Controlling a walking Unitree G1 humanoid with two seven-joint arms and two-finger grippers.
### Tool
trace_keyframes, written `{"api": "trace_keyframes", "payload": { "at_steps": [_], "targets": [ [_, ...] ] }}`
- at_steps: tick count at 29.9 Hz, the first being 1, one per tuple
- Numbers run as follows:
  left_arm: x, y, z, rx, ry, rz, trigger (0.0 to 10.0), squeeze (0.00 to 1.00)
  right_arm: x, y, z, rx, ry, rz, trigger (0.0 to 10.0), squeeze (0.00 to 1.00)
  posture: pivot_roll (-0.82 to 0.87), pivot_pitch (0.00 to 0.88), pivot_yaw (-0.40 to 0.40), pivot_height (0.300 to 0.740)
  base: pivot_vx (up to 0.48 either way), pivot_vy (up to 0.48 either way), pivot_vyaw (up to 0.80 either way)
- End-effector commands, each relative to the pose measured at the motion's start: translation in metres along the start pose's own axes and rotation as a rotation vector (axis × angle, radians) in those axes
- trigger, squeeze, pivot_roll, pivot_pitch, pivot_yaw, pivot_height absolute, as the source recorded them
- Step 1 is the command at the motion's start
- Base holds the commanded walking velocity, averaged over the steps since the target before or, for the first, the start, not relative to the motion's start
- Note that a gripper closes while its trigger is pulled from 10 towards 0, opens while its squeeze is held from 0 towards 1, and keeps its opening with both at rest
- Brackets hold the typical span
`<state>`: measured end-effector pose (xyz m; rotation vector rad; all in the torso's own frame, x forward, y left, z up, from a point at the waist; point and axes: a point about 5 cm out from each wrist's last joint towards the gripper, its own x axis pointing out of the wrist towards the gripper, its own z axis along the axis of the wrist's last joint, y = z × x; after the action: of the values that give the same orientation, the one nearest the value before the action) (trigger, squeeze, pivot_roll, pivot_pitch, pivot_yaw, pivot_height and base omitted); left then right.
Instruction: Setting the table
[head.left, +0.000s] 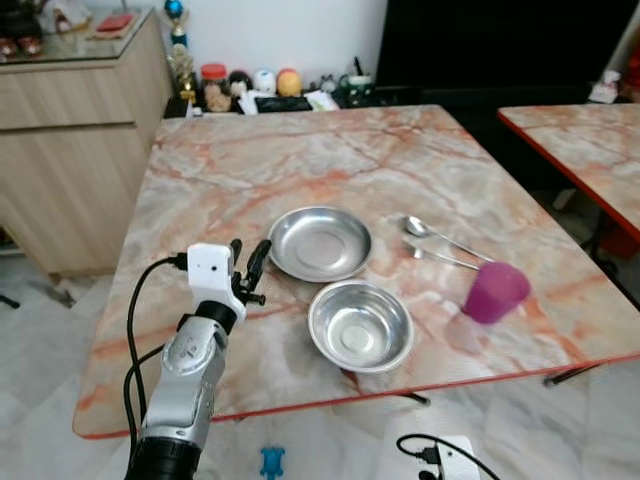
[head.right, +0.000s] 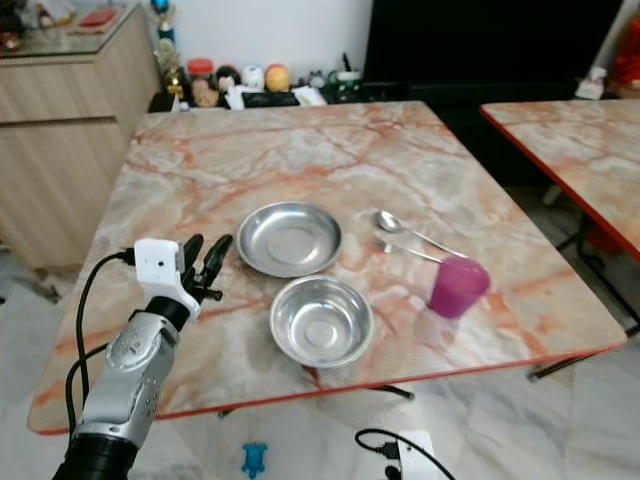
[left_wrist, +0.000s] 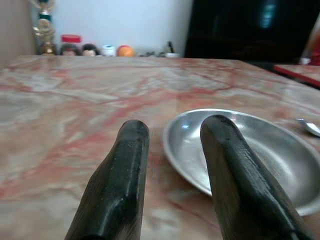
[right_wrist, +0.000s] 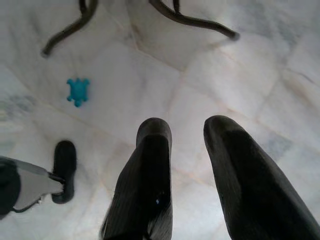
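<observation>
On the marble table lie a shallow steel plate, a steel bowl in front of it near the front edge, a spoon and a fork to the right and a purple cup beside them. My left gripper hovers over the table just left of the plate, open with nothing between its fingers; the plate's rim lies right ahead of them. My right gripper hangs open over the floor, holding nothing.
A wooden cabinet stands at the left. Jars and small items line the wall behind the table. A second marble table stands to the right. A blue turtle toy lies on the floor.
</observation>
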<state>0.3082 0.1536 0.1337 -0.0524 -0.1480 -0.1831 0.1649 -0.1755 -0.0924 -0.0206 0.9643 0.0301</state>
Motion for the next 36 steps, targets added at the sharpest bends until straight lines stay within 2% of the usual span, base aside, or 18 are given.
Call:
{"api": "trace_keyframes", "payload": {
  "at_steps": [1, 7, 12, 16, 18, 22, 23, 24, 26, 27, 28, 29, 36],
  "targets": [
    [0.005, -0.010, 0.007, -0.005, -0.027, -0.027, 10.0, 0.00, -0.002, -0.007, -0.006, -0.010, 0.018, -0.015, 10.0, 0.00, 0.13, 0.000, -0.037, 0.740, 0.277, 0.000, 0.00],
    [0.005, -0.010, 0.007, -0.006, -0.033, -0.028, 10.0, 0.00, -0.002, -0.007, -0.006, -0.010, 0.018, -0.015, 10.0, 0.00, 0.13, 0.000, -0.037, 0.740, 0.277, 0.000, 0.00],
    [0.007, -0.010, 0.010, -0.016, -0.040, -0.031, 10.0, 0.00, -0.002, -0.007, -0.006, -0.013, 0.020, -0.013, 10.0, 0.00, 0.13, 0.000, -0.038, 0.740, 0.000, 0.000, 0.00],
    [0.009, -0.012, 0.011, -0.066, -0.021, -0.032, 10.0, 0.00, -0.002, -0.007, -0.007, -0.013, 0.021, -0.011, 10.0, 0.00, 0.13, 0.000, -0.038, 0.740, 0.000, 0.000, 0.00],
    [0.015, -0.013, 0.009, -0.115, 0.036, -0.018, 10.0, 0.00, -0.002, -0.007, -0.007, -0.013, 0.022, -0.010, 10.0, 0.00, 0.13, 0.000, -0.038, 0.740, 0.000, 0.000, 0.00],
    [0.023, -0.007, 0.007, -0.192, 0.086, 0.045, 10.0, 0.00, -0.002, -0.007, -0.006, -0.014, 0.023, -0.010, 10.0, 0.00, 0.13, 0.000, -0.038, 0.740, 0.000, 0.000, 0.00],
    [0.025, -0.007, 0.005, -0.204, 0.103, 0.055, 10.0, 0.00, -0.002, -0.007, -0.006, -0.014, 0.023, -0.010, 10.0, 0.00, 0.13, 0.000, -0.038, 0.740, 0.000, 0.000, 0.00],
    [0.029, -0.005, -0.001, -0.217, 0.165, 0.087, 10.0, 0.00, -0.002, -0.007, -0.006, -0.015, 0.023, -0.009, 10.0, 0.00, 0.13, 0.000, -0.039, 0.740, 0.000, 0.000, 0.00],
    [0.030, -0.004, -0.005, -0.217, 0.200, 0.103, 10.0, 0.00, -0.002, -0.007, -0.006, -0.015, 0.023, -0.009, 10.0, 0.00, 0.13, 0.000, -0.039, 0.740, 0.000, 0.000, 0.00],
    [0.035, -0.003, -0.007, -0.275, 0.205, 0.138, 10.0, 0.82, -0.002, -0.007, -0.006, -0.016, 0.024, -0.010, 10.0, 0.00, 0.13, 0.000, -0.041, 0.740, 0.000, 0.000, 0.00],
    [0.038, -0.003, -0.009, -0.317, 0.222, 0.164, 10.0, 0.82, -0.002, -0.007, -0.006, -0.017, 0.024, -0.010, 10.0, 0.00, 0.13, 0.000, -0.041, 0.740, 0.000, 0.000, 0.00],
    [0.039, -0.003, -0.010, -0.329, 0.237, 0.171, 10.0, 1.00, -0.002, -0.007, -0.006, -0.018, 0.024, -0.010, 10.0, 0.00, 0.13, 0.000, -0.041, 0.740, 0.000, 0.000, 0.00],
    [0.054, -0.002, -0.012, -0.370, 0.301, 0.215, 10.0, 1.00, -0.002, -0.007, -0.007, -0.017, 0.024, -0.011, 10.0, 0.00, 0.12, 0.000, -0.035, 0.740, 0.000, 0.000, 0.00]
  ]
}}
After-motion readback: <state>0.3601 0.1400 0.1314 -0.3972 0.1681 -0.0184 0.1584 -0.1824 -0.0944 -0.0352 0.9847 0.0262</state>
